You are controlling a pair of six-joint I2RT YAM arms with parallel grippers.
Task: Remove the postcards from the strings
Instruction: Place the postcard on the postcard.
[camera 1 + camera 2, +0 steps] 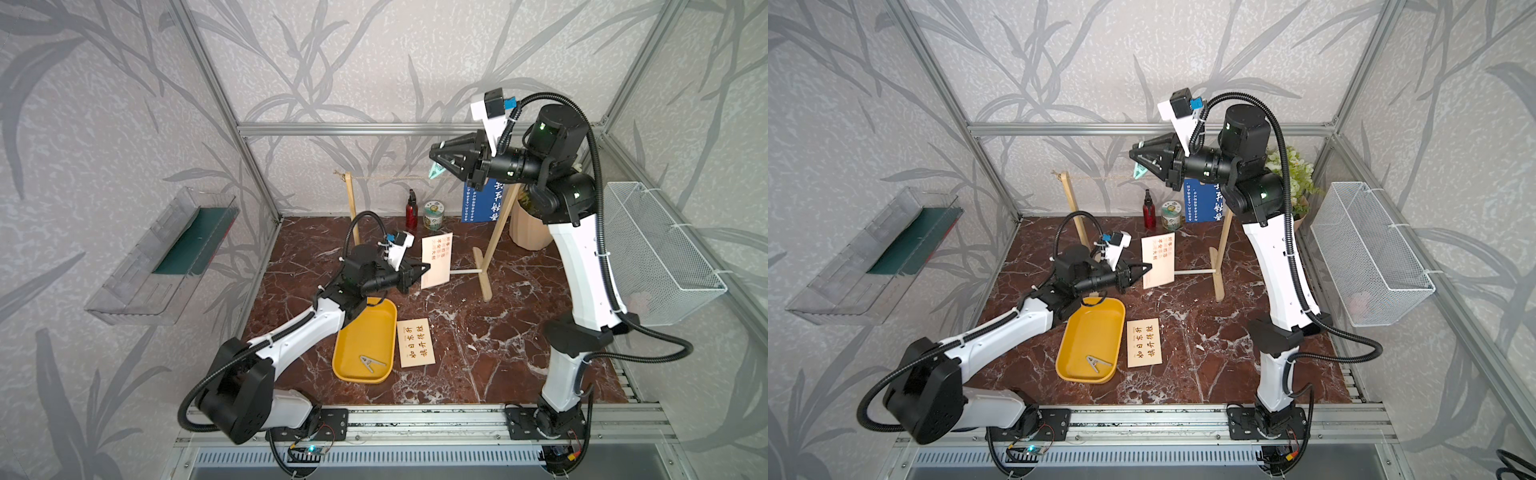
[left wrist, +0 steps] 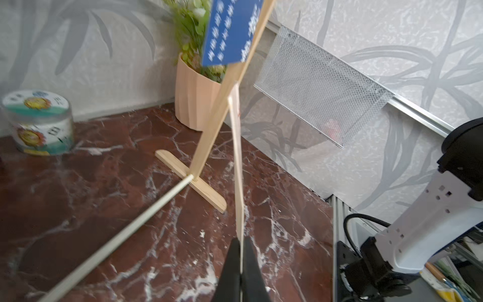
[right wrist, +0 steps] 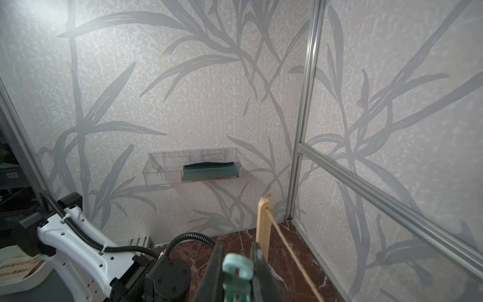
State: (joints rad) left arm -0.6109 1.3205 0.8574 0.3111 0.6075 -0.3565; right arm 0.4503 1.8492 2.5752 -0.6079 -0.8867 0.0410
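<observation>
Bright even diffuse light, faint soft shadows on the desk (image 1: 498, 332), hazy glare in right wrist view, left wrist view motion-blurred, wide-angle bowing at edges

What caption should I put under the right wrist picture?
Right claw pinching a mint clothespin beside the twine string.

**A:** Where is the left arm?

**B:** Low. It reaches forward from its base with the forearm close to level and the wrist straight. The left gripper (image 1: 426, 267) is pinched tight on the edge of a cream postcard (image 1: 437, 261).

**A:** And the right arm?

**B:** Up high. The lower link rises nearly upright from the base, the elbow is bent at the top, and the forearm runs level toward the robot's left. The right gripper (image 1: 435, 153) is closed on a mint clothespin (image 1: 434, 172). In the right wrist view its fingers (image 3: 211, 272) press on either side of it.
</observation>
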